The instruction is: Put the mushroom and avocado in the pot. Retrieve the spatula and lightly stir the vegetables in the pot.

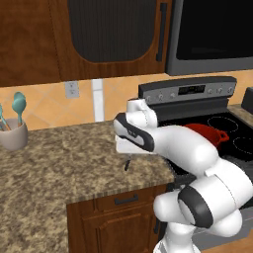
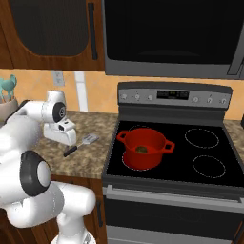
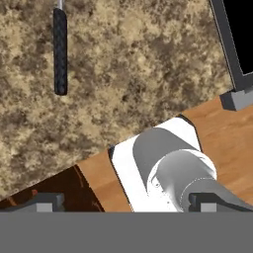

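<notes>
Gripper [image 3: 126, 205] jaws wide apart, empty, hanging over the granite counter [image 2: 90, 162] edge. Spatula [image 2: 80, 144] lies flat on the counter just beside it. Red pot [image 2: 143, 148] on the stove's [image 2: 209, 186] front-left burner; small dark items inside, too small to identify.

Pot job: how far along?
Done, it seems: something small and dark lies in the red pot, though which vegetables is unclear. In hand: open gripper above the spatula on the counter, not gripped. Left: grasp, stir.
</notes>
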